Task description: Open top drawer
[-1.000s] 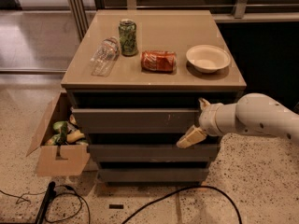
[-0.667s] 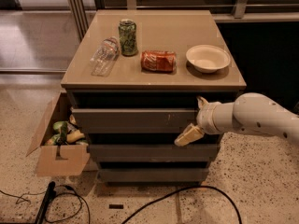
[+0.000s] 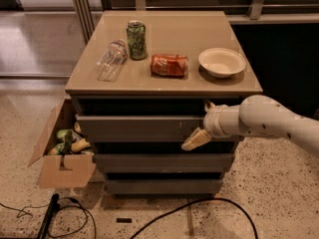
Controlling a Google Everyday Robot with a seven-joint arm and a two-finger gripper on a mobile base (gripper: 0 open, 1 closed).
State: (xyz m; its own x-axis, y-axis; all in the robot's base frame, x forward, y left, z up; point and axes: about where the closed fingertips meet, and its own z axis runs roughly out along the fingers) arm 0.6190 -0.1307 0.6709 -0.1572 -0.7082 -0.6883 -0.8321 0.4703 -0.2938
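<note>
The top drawer (image 3: 134, 127) is the grey-brown front just under the cabinet top, with pale scratches right of centre and a dark gap above it. It stands out slightly further than the two fronts below. My gripper (image 3: 201, 123) is at the drawer front's right end, on a white arm reaching in from the right. It is open. One tan finger (image 3: 196, 139) points down-left across the front's lower edge. The other fingertip (image 3: 207, 105) shows just above the front's top edge.
On the cabinet top (image 3: 164, 83) are a green can (image 3: 136, 40), a lying clear bottle (image 3: 111, 59), a crushed red can (image 3: 169, 65) and a white bowl (image 3: 222, 62). An open cardboard box (image 3: 62, 153) stands left of the cabinet. Cables (image 3: 189, 208) run over the floor.
My gripper has shifted slightly left and up along the drawer front. The drawer front itself has not visibly moved.
</note>
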